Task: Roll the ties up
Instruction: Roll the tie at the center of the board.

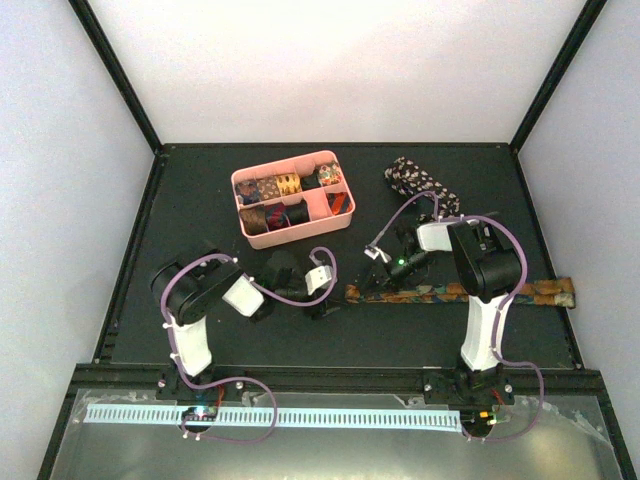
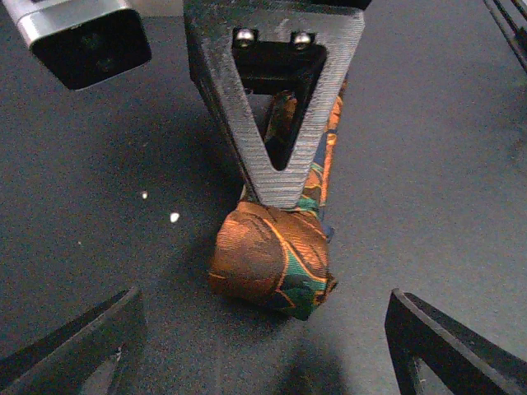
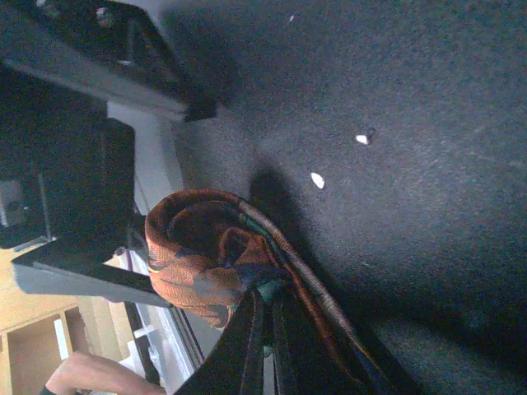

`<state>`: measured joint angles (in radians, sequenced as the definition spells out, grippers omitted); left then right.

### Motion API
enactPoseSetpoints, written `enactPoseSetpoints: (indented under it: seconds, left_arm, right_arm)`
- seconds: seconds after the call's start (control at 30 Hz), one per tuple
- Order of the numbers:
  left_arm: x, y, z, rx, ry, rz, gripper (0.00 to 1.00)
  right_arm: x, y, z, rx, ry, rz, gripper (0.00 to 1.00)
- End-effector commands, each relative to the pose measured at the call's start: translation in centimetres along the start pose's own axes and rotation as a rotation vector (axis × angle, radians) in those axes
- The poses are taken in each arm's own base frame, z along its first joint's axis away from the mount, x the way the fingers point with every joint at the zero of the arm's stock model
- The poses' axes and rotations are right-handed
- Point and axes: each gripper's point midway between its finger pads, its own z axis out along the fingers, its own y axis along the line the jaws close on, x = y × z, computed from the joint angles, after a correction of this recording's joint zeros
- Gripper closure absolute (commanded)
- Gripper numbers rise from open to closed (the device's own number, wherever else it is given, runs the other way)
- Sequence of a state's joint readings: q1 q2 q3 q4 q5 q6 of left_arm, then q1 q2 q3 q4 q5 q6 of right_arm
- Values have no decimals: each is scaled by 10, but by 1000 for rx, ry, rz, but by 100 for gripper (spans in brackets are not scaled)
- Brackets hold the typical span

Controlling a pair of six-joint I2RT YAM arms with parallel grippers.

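An orange-brown-blue tie [image 1: 470,292] lies stretched along the right of the mat. Its left end is rolled into a small coil [image 2: 272,259], which also shows in the right wrist view [image 3: 198,247]. My right gripper [image 3: 265,317] is shut on the tie at the coil; its V-shaped fingers [image 2: 276,123] show in the left wrist view. My left gripper [image 2: 263,329] is wide open, with the coil ahead of its fingers [image 2: 90,346], not touching. In the top view the left gripper [image 1: 322,300] is just left of the right gripper [image 1: 368,282]. A black speckled tie [image 1: 420,183] lies at the back.
A pink divided tray [image 1: 343,208] at the back centre holds several rolled ties. The mat's right edge [image 1: 578,300] lies just past the tie's far end. The enclosure frame runs along the near edge.
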<state>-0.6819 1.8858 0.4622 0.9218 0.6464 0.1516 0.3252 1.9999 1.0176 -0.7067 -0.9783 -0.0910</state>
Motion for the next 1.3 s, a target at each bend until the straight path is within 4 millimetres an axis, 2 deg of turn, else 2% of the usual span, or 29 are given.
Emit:
enactPoseSetpoints:
  seconds: [0.0,0.1,0.3,0.43,0.57,0.7,0.8,0.93,1.0,1.1,1.2,1.27]
  left_arm:
    - [-15,3,10,39,-99,4,15]
    - [-14,3,18,53,-107,2,16]
    - [-9,-6,31,96,-100,18,24]
    - [-3,-7,36,86,-77,28,39]
    - [2,-8,36,32,-7,113,55]
    - [7,-10,35,-28,94,196,64]
    - [16,-7,35,-73,211,211,66]
    - [26,-4,33,-93,324,210,67]
    - [32,-6,32,-83,376,207,68]
    - [40,-9,34,-72,443,191,68]
    - [43,-8,37,-76,473,184,69]
    - [44,-7,38,-76,480,180,69]
  right_arm:
    - [11,-56,9,236,57,-15,99]
    - [10,-58,7,257,54,-22,98]
    - [10,-57,4,272,49,-23,98]
    - [11,-59,7,261,53,-18,98]
    - [10,-54,8,232,46,-24,98]
    - [5,-45,4,218,24,-51,97]
    - [2,-38,-8,220,1,-69,87]
    - [-3,-30,-36,230,-52,-86,72]
    - [-6,-17,-46,204,-87,-112,66]
    - [-6,9,-47,121,-127,-141,53]
    - [-3,25,-39,64,-107,-152,51]
    - [0,25,-30,55,-77,-143,52]
